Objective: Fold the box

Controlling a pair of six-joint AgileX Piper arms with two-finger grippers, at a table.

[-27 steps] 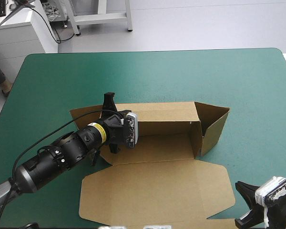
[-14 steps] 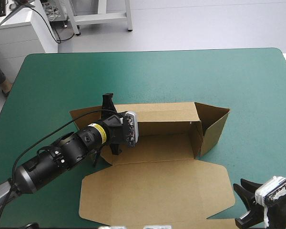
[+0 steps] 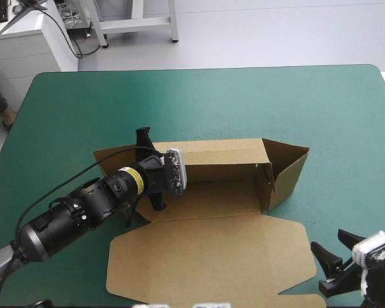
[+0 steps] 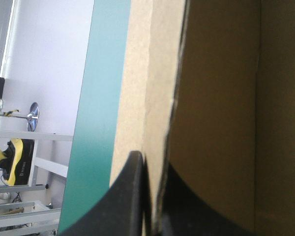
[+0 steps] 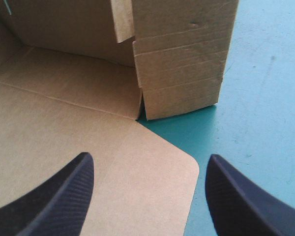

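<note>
Left gripper (image 3: 151, 170): from above, you see it at the left end of the brown cardboard box (image 3: 218, 196), an open tray mid-table on the teal-green cover (image 3: 199, 102), lid flat. Left wrist view: its black fingers (image 4: 132, 196) clamp a box wall. Right wrist view: the right gripper (image 5: 147, 196) stands spread over the lid's corner.

Readable text: none.
Box (image 3: 212, 256): bare brown board — no print.
Yellow band (image 3: 133, 178) on left arm: dark marks, too small to read.
</note>
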